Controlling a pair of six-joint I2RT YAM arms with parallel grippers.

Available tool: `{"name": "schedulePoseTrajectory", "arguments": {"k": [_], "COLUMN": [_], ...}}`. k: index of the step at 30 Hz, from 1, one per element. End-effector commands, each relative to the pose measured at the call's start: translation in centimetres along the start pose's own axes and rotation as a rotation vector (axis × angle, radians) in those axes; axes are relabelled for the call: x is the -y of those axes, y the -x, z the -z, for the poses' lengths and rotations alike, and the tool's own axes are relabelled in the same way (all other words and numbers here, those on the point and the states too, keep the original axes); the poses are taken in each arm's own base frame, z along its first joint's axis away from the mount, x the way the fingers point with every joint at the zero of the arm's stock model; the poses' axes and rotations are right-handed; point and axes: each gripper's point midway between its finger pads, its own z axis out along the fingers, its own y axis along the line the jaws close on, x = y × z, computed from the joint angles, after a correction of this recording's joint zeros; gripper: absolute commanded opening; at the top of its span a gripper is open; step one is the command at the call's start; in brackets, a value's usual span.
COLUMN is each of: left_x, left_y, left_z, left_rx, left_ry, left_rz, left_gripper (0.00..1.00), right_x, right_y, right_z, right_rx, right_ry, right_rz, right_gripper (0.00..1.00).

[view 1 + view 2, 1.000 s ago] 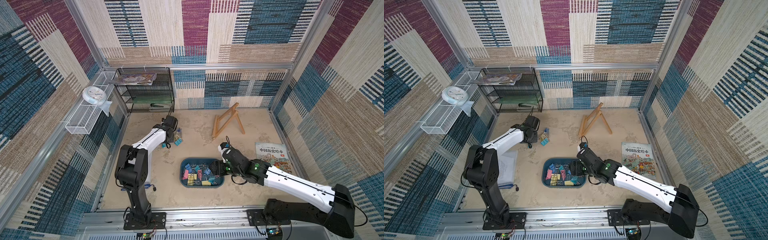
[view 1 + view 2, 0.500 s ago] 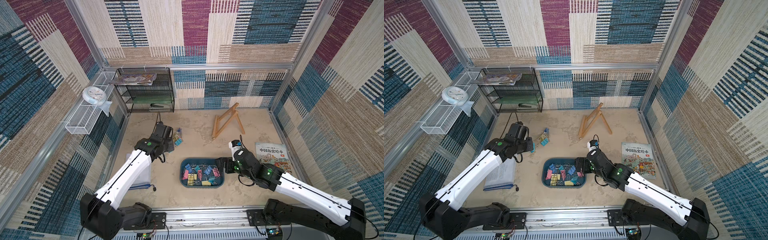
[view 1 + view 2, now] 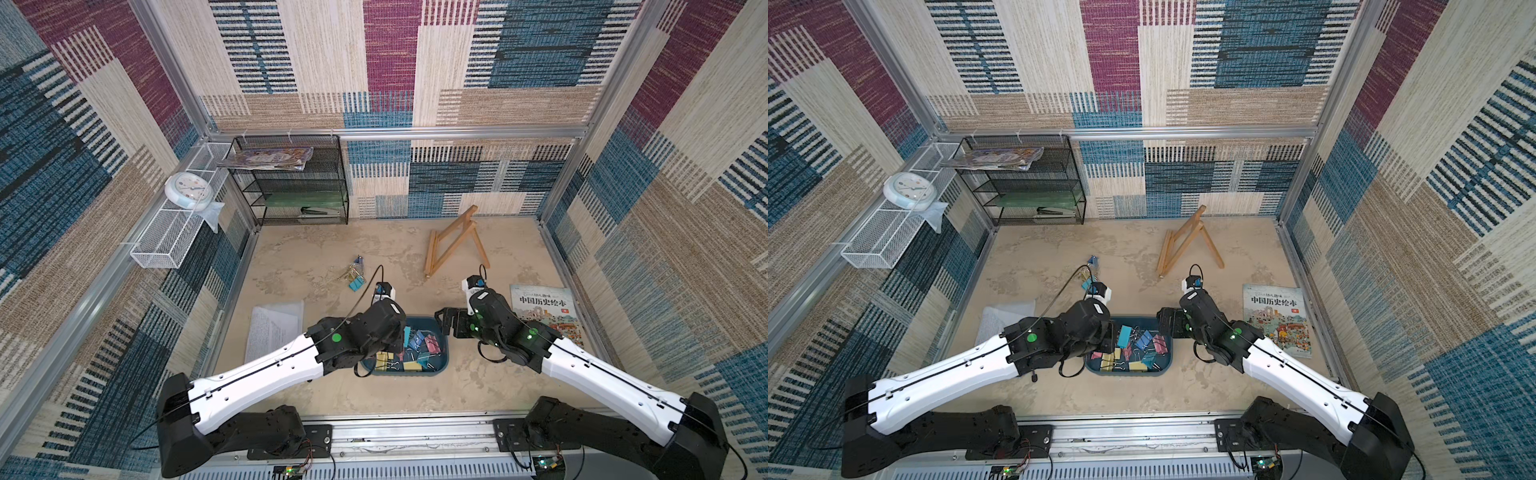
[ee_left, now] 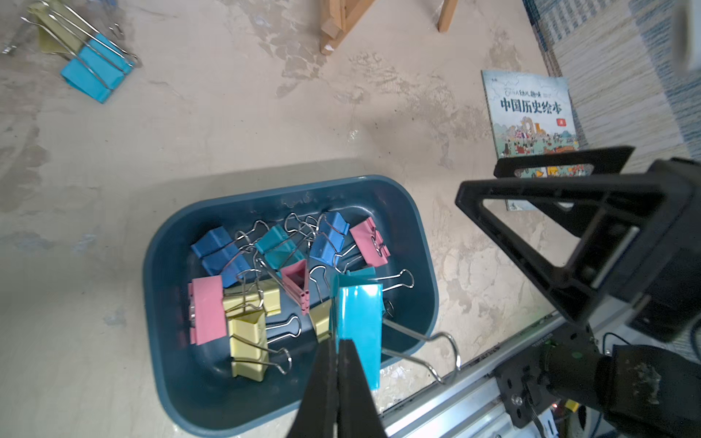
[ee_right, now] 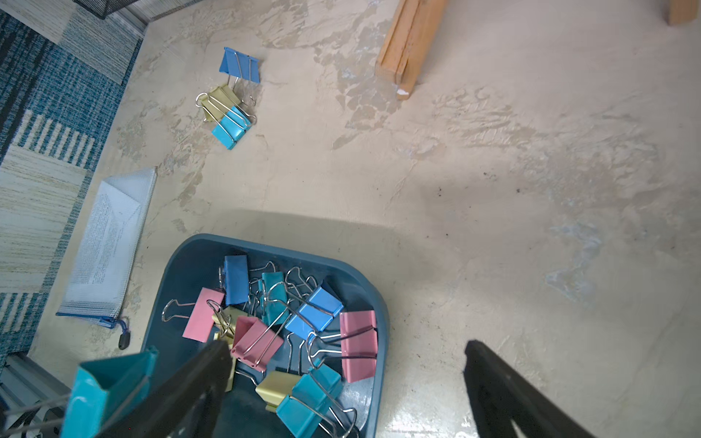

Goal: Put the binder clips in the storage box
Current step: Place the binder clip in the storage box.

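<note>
The left arm (image 3: pixel 257 370) stretched forward and inward, its left gripper (image 4: pixel 337 341) pinched tight on a teal binder clip (image 4: pixel 359 326), while the right arm (image 3: pixel 602 374) angled in opposite, its right gripper (image 5: pixel 347 352) spread wide.

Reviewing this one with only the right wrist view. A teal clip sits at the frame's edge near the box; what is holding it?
Observer: The left gripper is shut on that teal clip, above the storage box.
Operator: Anything that my frame cuts off?
Observer: A picture book lies flat beside the right arm, apart from the box.
Operator: Where does the right gripper stand, seen from above?
Observer: In both top views the right gripper is at the box's far corner on its own side, open and empty.
</note>
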Motion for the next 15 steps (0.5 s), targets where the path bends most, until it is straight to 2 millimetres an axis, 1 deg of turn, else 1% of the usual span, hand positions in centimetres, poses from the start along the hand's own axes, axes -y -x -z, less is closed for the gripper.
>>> {"name": "schedulePoseTrajectory", "arguments": {"k": [1, 5, 8, 11, 15], "left_x": [1.7, 2.4, 2.1, 1.3, 0.3], "left_y": [0.1, -1.3, -2.3, -3.1, -4.1], "left_z": [-1.8, -4.3, -6.1, -7.6, -9.3], "left_rx": [0.039, 0.015, 0.009, -0.008, -0.026], "left_ry": [0.007, 0.039, 0.067, 0.116, 0.173], "left_rz": [0.013, -0.035, -0.066, -0.094, -0.110], "left_gripper": [0.00, 0.00, 0.00, 0.00, 0.00], "right_x": [-0.3, -0.3, -0.3, -0.5, -0.6], "right_y": [0.2, -0.2, -0.6, -0.7, -0.4], "right_z": [-0.1, -0.1, -0.1, 0.1, 0.8], "right_rx": [0.003, -0.009, -0.023, -0.033, -0.015], "right_ry": [0.022, 0.033, 0.042, 0.050, 0.064], "right_rz": [-0.021, -0.035, -0.042, -0.044, -0.051], "right_gripper": [1.00, 1.00, 1.00, 1.00, 1.00]}}
